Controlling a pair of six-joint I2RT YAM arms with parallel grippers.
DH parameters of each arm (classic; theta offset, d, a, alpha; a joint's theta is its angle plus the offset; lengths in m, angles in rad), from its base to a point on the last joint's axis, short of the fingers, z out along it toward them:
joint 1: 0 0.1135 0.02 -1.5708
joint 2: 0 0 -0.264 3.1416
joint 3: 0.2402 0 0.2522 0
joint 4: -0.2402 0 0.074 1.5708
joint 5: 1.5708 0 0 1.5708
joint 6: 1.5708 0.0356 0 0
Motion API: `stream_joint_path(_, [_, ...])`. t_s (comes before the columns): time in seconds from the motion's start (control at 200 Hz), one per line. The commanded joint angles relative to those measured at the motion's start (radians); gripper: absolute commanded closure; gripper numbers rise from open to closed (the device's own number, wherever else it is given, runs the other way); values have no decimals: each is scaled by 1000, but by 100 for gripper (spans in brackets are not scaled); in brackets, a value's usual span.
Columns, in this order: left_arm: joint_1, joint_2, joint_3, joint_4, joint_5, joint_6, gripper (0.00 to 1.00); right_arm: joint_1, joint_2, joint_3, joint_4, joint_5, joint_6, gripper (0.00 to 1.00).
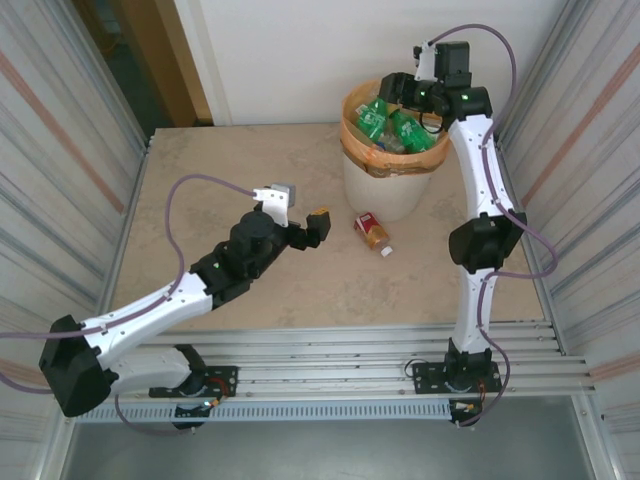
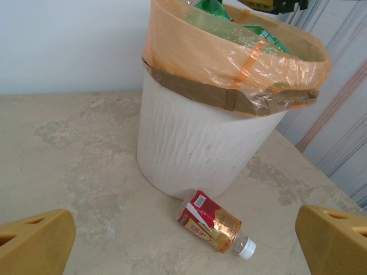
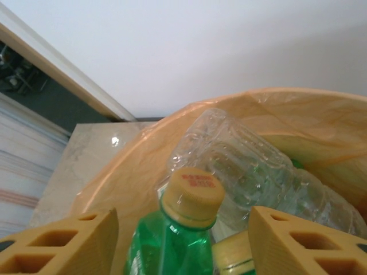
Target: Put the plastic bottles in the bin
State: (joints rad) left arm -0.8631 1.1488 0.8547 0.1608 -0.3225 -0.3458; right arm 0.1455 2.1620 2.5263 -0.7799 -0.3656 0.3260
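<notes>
Your right gripper (image 3: 183, 229) is over the bin (image 1: 385, 185), jaws part-open either side of a green bottle (image 3: 166, 252). Your left gripper (image 1: 318, 227) is wide, empty. An orange-brown bottle (image 1: 373, 233) lies on the table (image 1: 250, 160) beside the bin.

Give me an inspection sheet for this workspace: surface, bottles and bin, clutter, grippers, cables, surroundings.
Surface: beige mottled table, no spills seen.
Job's things: bin heaped with bottles; one orange-brown bottle lies on the table at its base.
Clutter: nothing seen.
Grippers: left gripper open, above the table, facing that bottle; right gripper open over the bin, a green bottle between its fingers.
Cables: purple cables loop free off both arms.
Surroundings: striped white sheets either side, white wall behind.
</notes>
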Motion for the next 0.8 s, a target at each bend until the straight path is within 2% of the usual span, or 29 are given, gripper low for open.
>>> stream_joint_path(0.0, [9, -2, 0, 30, 6, -16, 1, 12, -96, -4, -62, 7, -32, 42])
stream_joint_path(0.115, [9, -10, 1, 20, 0, -19, 1, 37, -167, -58, -109, 49, -62, 41])
stream_joint_path(0.21, [9, -16, -4, 9, -22, -32, 1, 74, -255, -159, -130, 109, -101, 35])
stream_joint_path(0.441, [46, -32, -19, -82, -97, -174, 1, 209, -567, -610, -63, 304, -194, 18])
stream_joint_path(0.466, [56, -36, -21, -101, -100, -198, 1, 229, -604, -680, -49, 334, -201, 14])
stream_joint_path(0.511, [70, -42, -25, -128, -108, -234, 1, 260, -671, -795, -15, 376, -209, 0])
stream_joint_path(0.686, [97, -64, -66, -179, -155, -322, 1, 360, -888, -1157, 65, 493, -126, 2])
stream_joint_path(0.796, [117, -74, -89, -200, -166, -366, 1, 408, -959, -1337, 103, 547, -83, 2])
